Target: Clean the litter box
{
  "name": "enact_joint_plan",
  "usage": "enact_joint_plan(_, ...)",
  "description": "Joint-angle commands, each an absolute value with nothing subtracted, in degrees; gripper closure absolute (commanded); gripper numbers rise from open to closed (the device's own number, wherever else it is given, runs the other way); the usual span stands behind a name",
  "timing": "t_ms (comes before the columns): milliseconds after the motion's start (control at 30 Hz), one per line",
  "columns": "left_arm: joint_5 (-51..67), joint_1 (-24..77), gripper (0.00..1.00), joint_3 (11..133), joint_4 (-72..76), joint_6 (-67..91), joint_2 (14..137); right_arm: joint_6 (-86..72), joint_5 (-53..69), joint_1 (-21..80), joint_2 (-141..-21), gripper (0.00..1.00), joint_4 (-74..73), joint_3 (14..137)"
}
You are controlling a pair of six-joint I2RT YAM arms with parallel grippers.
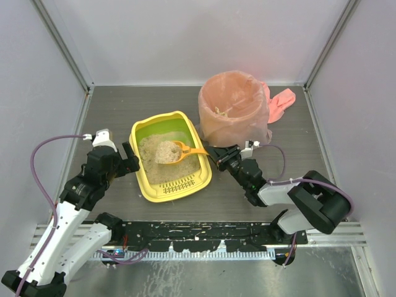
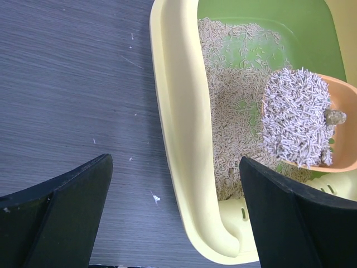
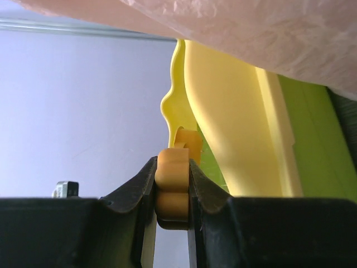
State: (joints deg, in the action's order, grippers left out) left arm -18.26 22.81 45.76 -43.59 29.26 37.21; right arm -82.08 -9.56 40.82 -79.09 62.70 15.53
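at the centre of the bench (image 1: 111, 105), just in front of and to the left of the bin, the litter box (image 1: 176, 187) lies flat. its slotted ledge faces the arm bases and its green inner wall shows at the far end. pellet litter covers the floor unevenly.

handling, by judgement: the tray is stiff moulded plastic, smooth and likely to slide on the bench. the litter adds weight low down and will shift if the tray is tipped. the rolled rim of a long wall is the best place to take hold, since it gives the fingers a lip to close over.

left gripper (image 1: 127, 159): wide open, holding nothing. in the left wrist view its fingers (image 2: 61, 218) straddle the near-left rim, one over the bench and one over the ledge corner. contact cannot be told.

right gripper (image 3: 172, 167): clamped on the handle of the orange scoop (image 1: 189, 149). the scoop bowl sits over the litter, heaped with pellets and carrying a small grey-brown clump (image 2: 334, 116).

surroundings: the round bin lined with a pink bag (image 1: 238, 127) stands just beside the far-right corner of the tray. its rim is higher than the tray wall, so a loaded scoop must clear both. the right arm lies close under the bin wall. the loose tail of the bag (image 1: 281, 102) hangs on the far-right side, away from the tray.
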Motion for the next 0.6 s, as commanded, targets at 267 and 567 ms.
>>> enact_joint_plan(267, -19.73, 22.94, 0.02, 48.81, -43.19, 28.99, 36.06, -90.41, -4.19, 35.86, -83.15, 0.99, 80.79, 13.92)
enact_joint_plan(567, -19.48, 22.99, 0.02, 48.82, -43.41, 29.45, 35.65, -87.55, -2.20, 35.62, -80.82, 0.99, 75.33, 16.18)
